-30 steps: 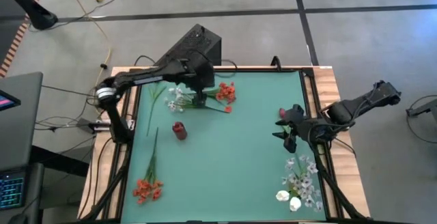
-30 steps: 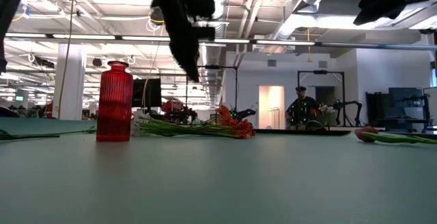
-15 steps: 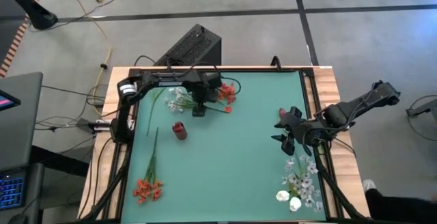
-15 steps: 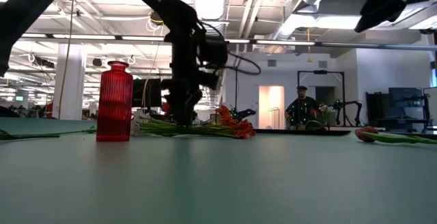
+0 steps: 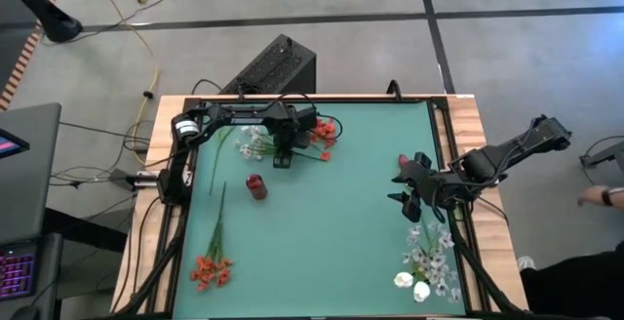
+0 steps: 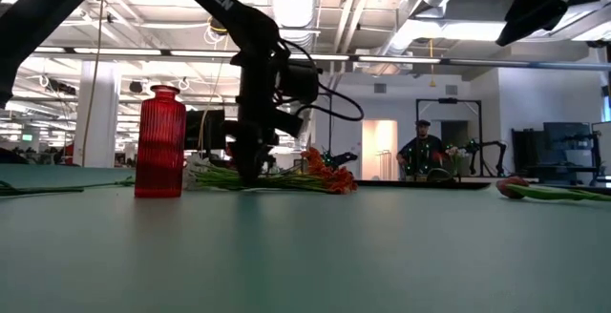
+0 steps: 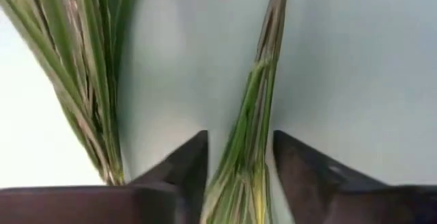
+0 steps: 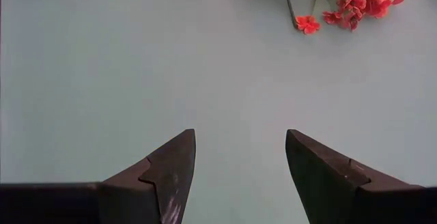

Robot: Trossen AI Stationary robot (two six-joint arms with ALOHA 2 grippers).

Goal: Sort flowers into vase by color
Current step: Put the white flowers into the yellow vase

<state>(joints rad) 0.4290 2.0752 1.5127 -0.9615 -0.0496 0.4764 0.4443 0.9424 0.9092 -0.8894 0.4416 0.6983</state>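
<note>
Near the table's far edge, the left gripper (image 5: 282,156) is down at the green mat (image 5: 331,232), its 2 fingers (image 7: 184,166) set on either side of a bundle of green stems (image 7: 249,135). Whether they already pinch the stems or only bracket them, I cannot tell. In the high view this gripper sits between a white blossom spray (image 5: 253,142) and an orange-red cluster (image 5: 323,132), whose stems run across the mat under it. A second sheaf of green stems (image 7: 82,67) lies just beside the bracketed one.

A small red vase (image 5: 256,185) stands upright on the mat, near the left gripper and toward the table's front. In the low view it shows as a ribbed red bottle (image 6: 160,141) beside the left arm.

The right gripper (image 5: 408,193) hangs above the mat's right side with its fingers (image 8: 171,166) spread and nothing between them. A dark red bud (image 5: 401,162) lies just beside it. More white flowers (image 5: 427,257) lie at the front right corner, and another orange-red cluster (image 5: 209,269) lies at the front left.
</note>
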